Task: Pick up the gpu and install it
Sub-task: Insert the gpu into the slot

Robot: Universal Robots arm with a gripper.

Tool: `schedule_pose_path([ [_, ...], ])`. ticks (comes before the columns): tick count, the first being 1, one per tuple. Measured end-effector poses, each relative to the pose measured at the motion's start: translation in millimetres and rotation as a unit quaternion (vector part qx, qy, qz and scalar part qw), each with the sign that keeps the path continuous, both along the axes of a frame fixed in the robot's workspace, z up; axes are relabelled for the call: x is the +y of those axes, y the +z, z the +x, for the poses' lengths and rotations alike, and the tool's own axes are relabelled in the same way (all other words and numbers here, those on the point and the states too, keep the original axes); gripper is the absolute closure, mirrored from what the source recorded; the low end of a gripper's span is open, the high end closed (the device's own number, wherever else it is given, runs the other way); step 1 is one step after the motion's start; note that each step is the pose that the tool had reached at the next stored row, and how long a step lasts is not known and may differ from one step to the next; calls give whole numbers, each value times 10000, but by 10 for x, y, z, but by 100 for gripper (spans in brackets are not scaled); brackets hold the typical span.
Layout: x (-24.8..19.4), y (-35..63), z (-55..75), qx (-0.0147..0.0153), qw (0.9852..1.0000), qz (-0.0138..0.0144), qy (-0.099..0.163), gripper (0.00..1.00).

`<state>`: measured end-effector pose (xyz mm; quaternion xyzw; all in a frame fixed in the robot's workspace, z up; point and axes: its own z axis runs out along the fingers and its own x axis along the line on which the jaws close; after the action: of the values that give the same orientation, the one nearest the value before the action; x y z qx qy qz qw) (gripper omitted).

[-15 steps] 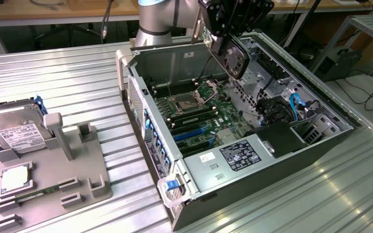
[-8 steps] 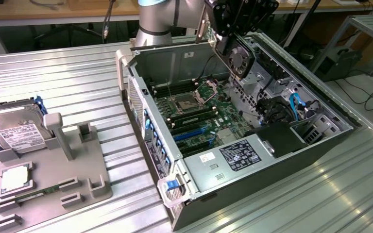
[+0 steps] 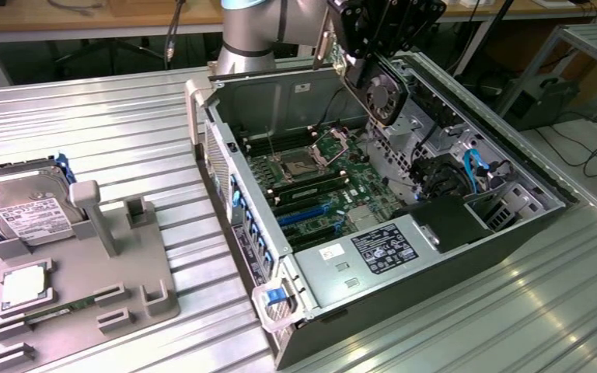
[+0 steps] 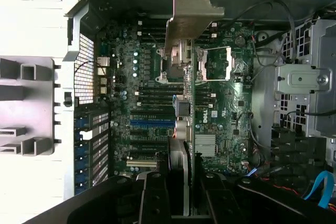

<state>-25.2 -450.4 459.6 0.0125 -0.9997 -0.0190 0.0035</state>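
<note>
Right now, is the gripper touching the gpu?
Touching. In the wrist view the gripper pinches both faces of the edge-on gpu; in the exterior view the card hangs from it above the open computer case.

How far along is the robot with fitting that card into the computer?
Done: the gpu is picked up. In hand: the gripper is shut on it, holding it above the open computer case. Left: the card hangs clear of the motherboard, not yet seated in any slot.
</note>
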Motion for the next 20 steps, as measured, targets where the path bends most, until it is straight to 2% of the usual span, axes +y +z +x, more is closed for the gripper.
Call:
schedule_pose_path([
  [7,0,0,0,0,10000,0,47,72],
  [15,0,0,0,0,9992,0,409,72],
  [20,0,0,0,0,9977,0,675,72],
])
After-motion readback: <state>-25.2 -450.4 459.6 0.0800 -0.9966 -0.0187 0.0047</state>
